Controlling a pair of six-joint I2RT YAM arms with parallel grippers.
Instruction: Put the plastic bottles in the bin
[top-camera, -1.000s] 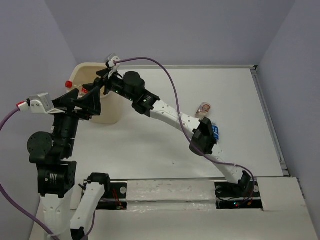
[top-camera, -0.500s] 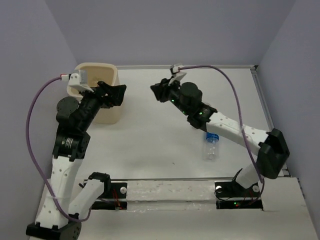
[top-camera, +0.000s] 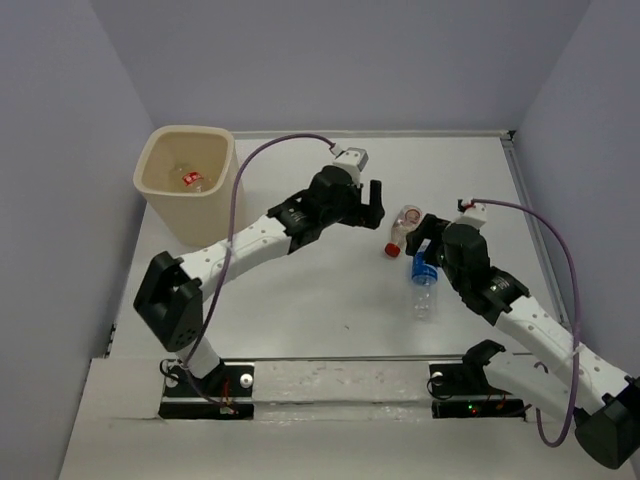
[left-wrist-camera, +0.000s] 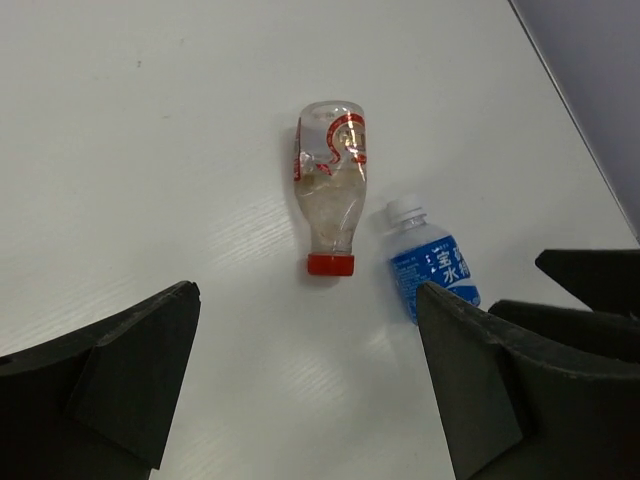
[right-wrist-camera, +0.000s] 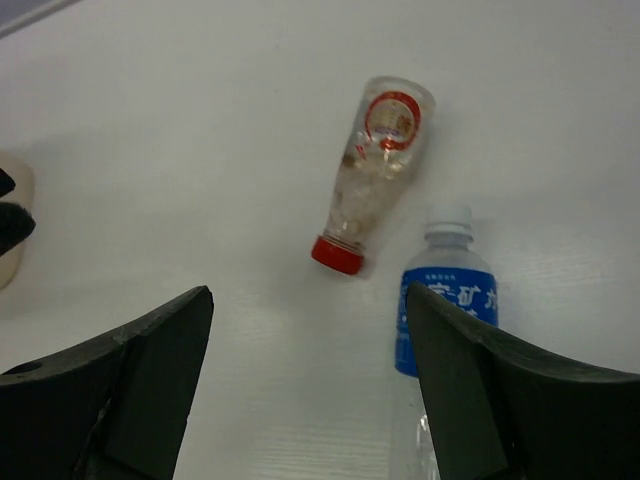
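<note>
We saw the bin (top-camera: 195, 222) far left on the counter (top-camera: 300, 290), one bottle (top-camera: 192, 178) inside. The left pincer (left-wrist-camera: 305, 390) gaped, empty. On the counter lay a red-capped bottle (left-wrist-camera: 330, 185) marked with a red ring, and just beside it a blue-labelled bottle (left-wrist-camera: 432, 268) with white Chinese characters. The right pincer (right-wrist-camera: 310, 390) also gaped.

From above and behind we overlook the whole table (top-camera: 300, 290), both our wrist views close, angled down, sharing the red-capped bottle (left-wrist-camera: 330, 190), the blue-labelled bottle (left-wrist-camera: 432, 265)
</note>
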